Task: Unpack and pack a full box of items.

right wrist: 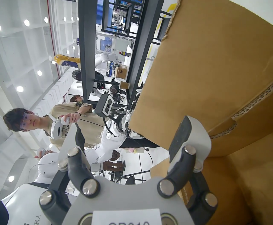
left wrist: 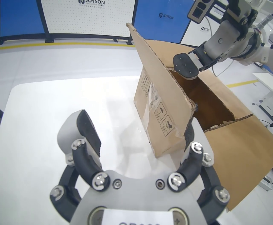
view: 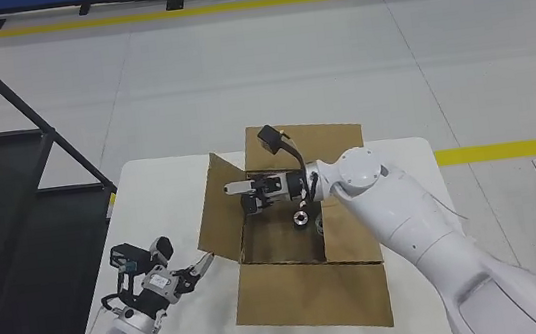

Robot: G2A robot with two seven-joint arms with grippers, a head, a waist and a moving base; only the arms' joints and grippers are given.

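From above, an open brown cardboard box (view: 309, 293) sits on the white desk (view: 163, 210), something small and silvery (view: 301, 218) inside. Left wrist view: left gripper (left wrist: 138, 127) spread wide astride a flap corner (left wrist: 168, 147). Right wrist view: right gripper (right wrist: 128, 136) released beside cardboard.

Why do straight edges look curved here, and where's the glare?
Left wrist view: the wide lens bows the table at its edge, and its white top shines beside the box. Right wrist view: ceiling lamps flare bright. Top view: the box's inside lies in shadow.
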